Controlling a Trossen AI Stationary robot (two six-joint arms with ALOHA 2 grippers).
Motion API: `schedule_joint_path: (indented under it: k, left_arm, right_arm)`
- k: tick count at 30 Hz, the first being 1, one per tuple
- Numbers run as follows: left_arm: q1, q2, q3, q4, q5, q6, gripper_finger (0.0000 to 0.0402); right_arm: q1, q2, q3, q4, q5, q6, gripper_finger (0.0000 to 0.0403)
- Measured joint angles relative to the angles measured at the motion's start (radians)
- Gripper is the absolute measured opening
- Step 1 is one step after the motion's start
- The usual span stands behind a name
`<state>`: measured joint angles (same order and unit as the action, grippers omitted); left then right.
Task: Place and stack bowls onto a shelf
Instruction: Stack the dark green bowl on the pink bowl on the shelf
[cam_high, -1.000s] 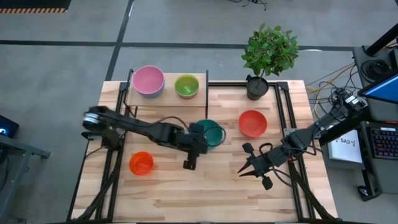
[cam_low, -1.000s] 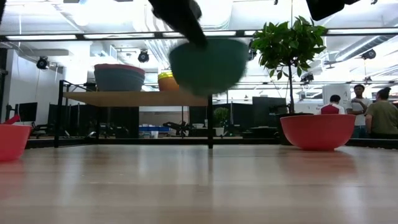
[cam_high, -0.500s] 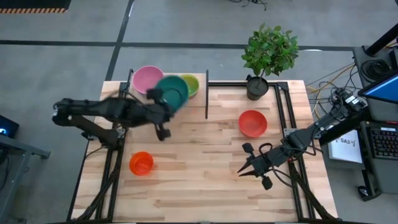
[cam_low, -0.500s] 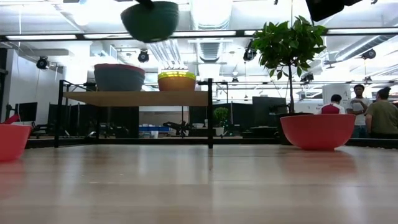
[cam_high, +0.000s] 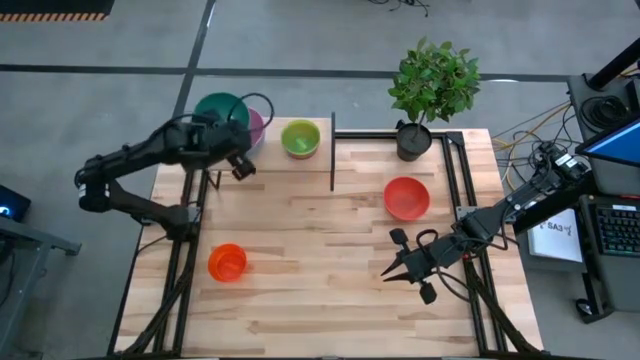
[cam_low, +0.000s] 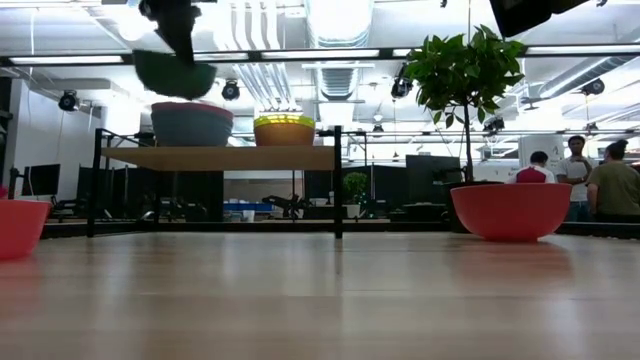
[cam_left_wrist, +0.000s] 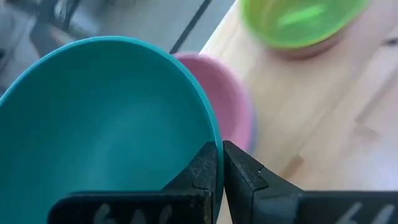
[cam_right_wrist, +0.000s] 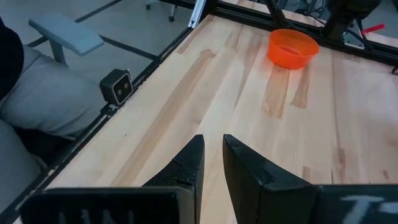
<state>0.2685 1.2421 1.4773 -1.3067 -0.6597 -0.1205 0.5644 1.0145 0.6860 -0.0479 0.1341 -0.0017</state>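
Left gripper (cam_high: 238, 165) up over the far-left end of the shelf (cam_low: 220, 157), fingers pinched shut on the rim of the teal bowl (cam_high: 220, 108). Same grip plain in the left wrist view: both dark fingers (cam_left_wrist: 202, 174) clamped on the teal rim, one inside and one outside. Teal bowl held in the air, tilted, above and slightly left of the pink bowl (cam_high: 255, 124), not yet resting in it (clear gap visible in the low view, teal bowl (cam_low: 175, 72) hanging over the stack). Pink bowl nested in a blue bowl (cam_low: 191, 125) on the left half of the shelf. Green bowl (cam_high: 300, 138) on the right half, sitting in a yellow one over an orange-brown one (colours of the lower ones hard to tell apart).

Red bowl (cam_high: 406, 197) on the tabletop (cam_high: 320, 290), right of centre, near the black plant pot (cam_high: 413, 140) at the far edge. Small orange bowl (cam_high: 227, 262) alone on the near-left part of the table.

Right gripper (cam_high: 400, 262) waiting well above the near-right tabletop, fingers (cam_right_wrist: 186, 165) nearly together with a narrow gap, holding nothing.

People standing in the room behind (cam_low: 590, 175).
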Motion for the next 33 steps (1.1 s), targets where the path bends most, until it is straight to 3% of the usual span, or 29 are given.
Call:
schedule_joint_path:
  k: [4, 12, 28, 33]
  left_arm:
    - [0.065, 0.023, 0.000, 0.006, 0.071, 0.031, 0.0000]
    - [0.079, 0.044, 0.000, 0.037, 0.076, 0.062, 0.0003]
    - [0.077, 0.042, 0.000, 0.097, 0.077, 0.059, 0.0110]
    - [0.077, 0.019, 0.000, 0.149, 0.166, 0.087, 0.0116]
  right_arm:
    - [0.000, 0.000, -0.005, 0.000, 0.002, 0.000, 0.0047]
    - [0.000, 0.000, -0.010, 0.000, 0.026, 0.001, 0.0047]
    - [0.000, 0.000, -0.017, 0.000, 0.026, 0.001, 0.0047]
    - [0.000, 0.000, -0.017, 0.000, 0.026, 0.001, 0.0047]
